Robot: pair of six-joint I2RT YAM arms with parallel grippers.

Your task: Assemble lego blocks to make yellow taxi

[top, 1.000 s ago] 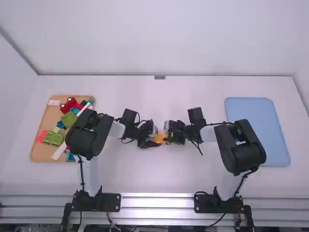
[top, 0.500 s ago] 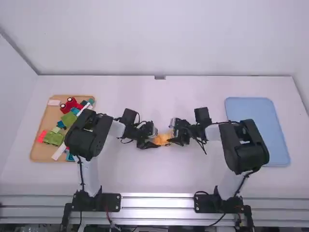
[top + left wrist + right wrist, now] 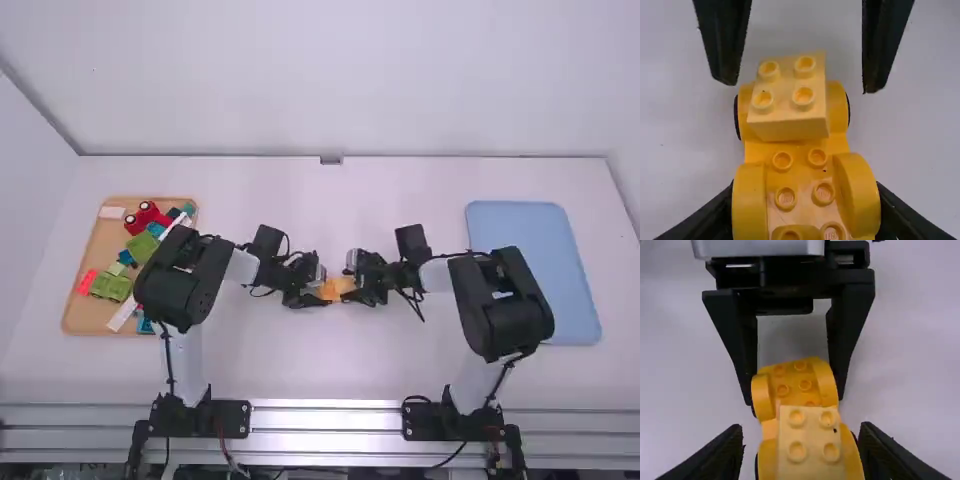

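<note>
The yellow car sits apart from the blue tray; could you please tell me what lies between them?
The right arm: in the high view it spans from the yellow car to the blue tray, overlapping the tray's left edge.

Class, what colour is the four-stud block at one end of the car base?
The four-stud block is pale yellow, clearest in the left wrist view.

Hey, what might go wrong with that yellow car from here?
The right gripper, open around the yellow block, might knock it askew when closing. I can't tell if the block is fully seated; it may pop off. Only the left gripper clamps the yellow car, so a push could twist it.
</note>
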